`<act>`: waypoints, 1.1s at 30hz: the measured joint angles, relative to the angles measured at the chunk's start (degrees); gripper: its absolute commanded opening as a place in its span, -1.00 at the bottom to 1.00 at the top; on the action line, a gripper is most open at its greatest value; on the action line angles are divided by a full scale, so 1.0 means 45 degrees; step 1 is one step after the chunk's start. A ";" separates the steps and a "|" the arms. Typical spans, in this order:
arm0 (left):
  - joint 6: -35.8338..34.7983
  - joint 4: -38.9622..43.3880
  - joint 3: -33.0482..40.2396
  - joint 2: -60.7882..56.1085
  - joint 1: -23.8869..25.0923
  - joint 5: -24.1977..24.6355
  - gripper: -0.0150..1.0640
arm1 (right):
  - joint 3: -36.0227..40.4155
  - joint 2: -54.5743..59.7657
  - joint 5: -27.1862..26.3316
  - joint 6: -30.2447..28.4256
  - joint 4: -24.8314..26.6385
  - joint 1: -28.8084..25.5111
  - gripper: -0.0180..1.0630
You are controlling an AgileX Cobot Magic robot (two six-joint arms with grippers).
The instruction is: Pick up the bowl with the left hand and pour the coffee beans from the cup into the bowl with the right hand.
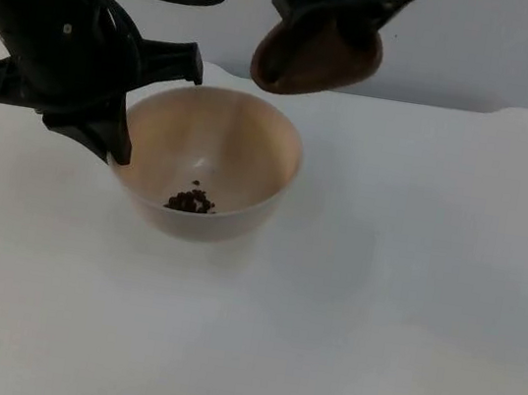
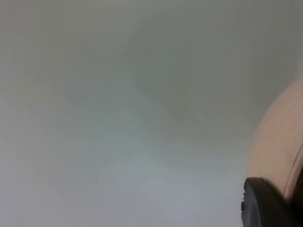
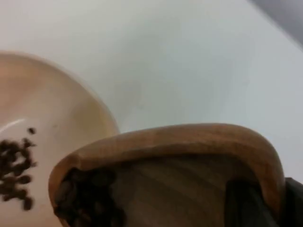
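Beans (image 1: 190,201) are already collected in the bowl (image 1: 252,146), whose rim is clamped by the left gripper (image 1: 128,98). The tilted cup (image 1: 315,56), gripped by the right gripper (image 1: 347,6), is held beyond the far rim; beans could be spilled onto the table (image 1: 406,308).

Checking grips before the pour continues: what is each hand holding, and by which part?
The left hand holds the bowl by its rim. The right hand holds the tilted cup; where exactly cannot be told.

Overhead front view; wrist views close on bowl (image 1: 211,165).
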 measured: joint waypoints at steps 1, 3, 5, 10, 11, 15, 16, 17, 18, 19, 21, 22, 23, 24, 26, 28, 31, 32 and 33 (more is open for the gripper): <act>0.0000 0.0000 0.0000 0.0000 0.0000 0.0000 -0.98 | 0.0000 0.0000 0.0000 -0.0282 0.0532 -0.0255 -0.97; 0.0000 0.0000 0.0000 0.0000 0.0000 0.0000 -0.98 | 0.0000 0.0000 0.0000 -0.0567 0.1290 -0.0511 -0.97; 0.0000 0.0000 0.0000 0.0000 0.0000 0.0000 -0.98 | 0.0000 0.0000 0.0000 -0.1013 0.2317 -0.0943 -0.97; 0.0000 0.0065 0.0000 0.0000 0.0000 0.0000 -0.98 | 0.0000 0.0000 0.0000 -0.1605 0.3838 -0.1635 -0.97; 0.0000 0.0127 0.0000 0.0000 0.0000 0.0000 -0.98 | 0.0000 0.0000 0.0024 -0.1679 0.4020 -0.1749 -0.97; 0.0000 0.0555 0.0000 0.0000 0.0000 0.0000 -0.98 | 0.0000 0.0000 0.0276 -0.1867 0.4109 -0.1971 -0.97; 0.0000 0.0663 0.0000 0.0000 0.0000 0.0028 -0.98 | 0.0000 0.0000 0.0345 -0.1867 0.4109 -0.2032 -0.97; 0.0000 0.0718 0.0000 0.0000 0.0000 0.0062 -0.98 | 0.0000 0.0000 0.0426 -0.1867 0.4109 -0.2034 -0.97; 0.0000 0.0782 0.0000 0.0000 0.0000 0.0118 -0.98 | 0.0000 0.0000 0.0479 -0.1867 0.4109 -0.2060 -0.97; 0.0000 0.0782 0.0000 0.0000 0.0000 0.0118 -0.98 | 0.0000 0.0000 0.0479 -0.1867 0.4109 -0.2060 -0.97; 0.0000 0.0803 0.0000 0.0000 0.0000 0.0181 -0.98 | 0.0000 0.0000 0.0534 -0.1867 0.4195 -0.2085 -0.97; 0.0000 0.0866 0.0000 0.0000 0.0000 0.0215 -0.98 | 0.0000 0.0000 0.0560 -0.1867 0.4195 -0.2153 -0.97; 0.0000 0.0955 0.0033 0.0000 0.0000 0.0242 -0.98 | 0.0000 0.0000 0.0560 -0.1867 0.4195 -0.2148 -0.97; 0.0000 0.0987 0.0133 0.0000 0.0000 0.0242 -0.98 | 0.0053 0.0000 0.0560 -0.1867 0.4195 -0.2178 -0.97; 0.0000 0.1009 0.0265 -0.0019 0.0000 0.0242 -0.98 | 0.0117 0.0000 0.0585 -0.1867 0.4195 -0.2200 -0.97; -0.0078 0.1034 0.0744 -0.0019 0.0000 0.0020 -0.98 | 0.0399 0.0000 0.0473 -0.1867 0.4296 -0.2282 -0.97; -0.0123 0.1034 0.1322 -0.0019 0.0000 -0.0486 -0.98 | 0.0832 0.0000 0.0240 -0.1787 0.4296 -0.2389 -0.97; -0.0123 0.1060 0.1634 -0.0019 0.0000 -0.0854 -0.98 | 0.1089 0.0000 0.0154 -0.1787 0.4296 -0.2410 -0.97; -0.0149 0.1080 0.1804 -0.0019 0.0000 -0.1098 -0.98 | 0.1324 0.0000 -0.0026 -0.1764 0.4296 -0.2443 -0.97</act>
